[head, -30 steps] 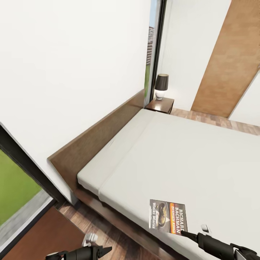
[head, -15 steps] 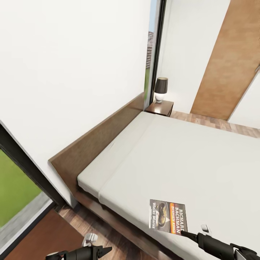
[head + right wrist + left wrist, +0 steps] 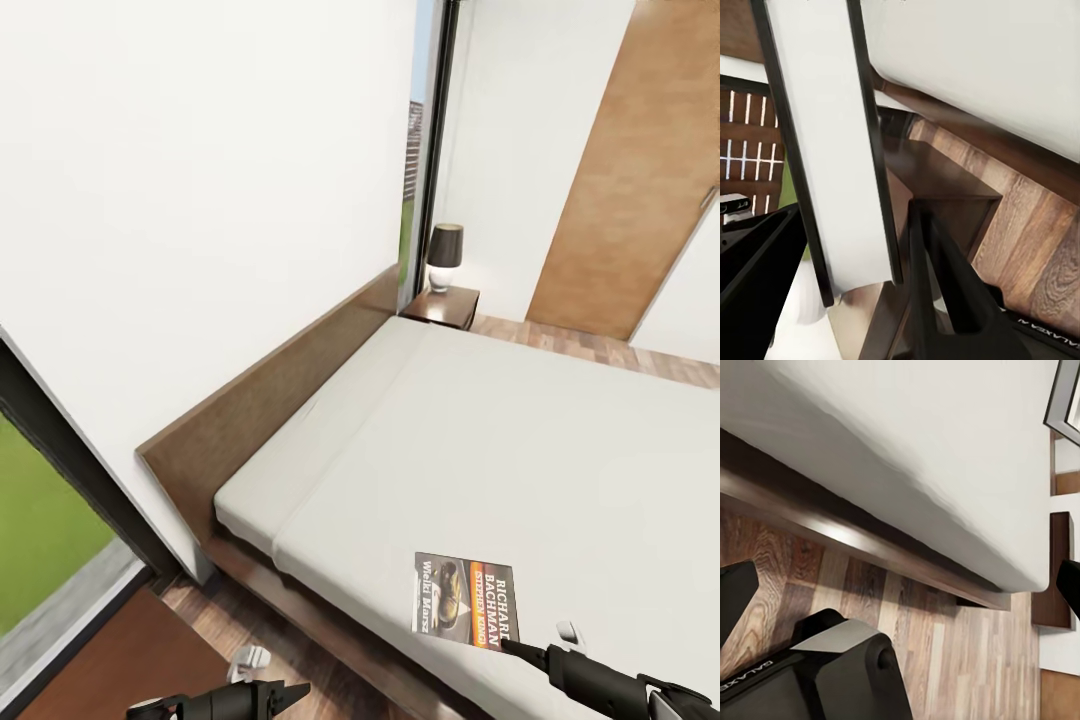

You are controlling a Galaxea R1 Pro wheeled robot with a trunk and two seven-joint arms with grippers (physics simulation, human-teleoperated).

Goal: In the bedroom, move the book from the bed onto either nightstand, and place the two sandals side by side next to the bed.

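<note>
The book point(image 3: 465, 599) is seen at the lower right of the head view, and it appears gripped at its lower right corner by the right tool point(image 3: 512, 646): a thick hardback with a dark grey cover, a picture on it, and an orange-and-white title band down one side. It hovers over the near edge of the bed point(image 3: 520, 450), whose off-white mattress is smooth and plain, carried on a dark brown wooden frame with a long flat headboard point(image 3: 270, 390) against the white wall. At the far end of the headboard, upper centre of the frame, the nightstand point(image 3: 443, 304) is made out, glossy and dark, with a black-shaded lamp point(image 3: 445, 254) on top. A tan wooden door point(image 3: 640, 180) fills the upper right. Wood-plank floor point(image 3: 230, 620) is shown at the lower left, where the left tool point(image 3: 285, 692) sits low over it; whether it is parted or closed cannot be told.

In the right wrist view the book point(image 3: 832, 150) is presented edge-on, a pale slab framed by dark cover edges, clamped between the black fingers point(image 3: 945, 277). In the left wrist view the mattress top and side and the frame rail point(image 3: 870, 540) are seen from above, with grained planks point(image 3: 945, 660) beneath.
</note>
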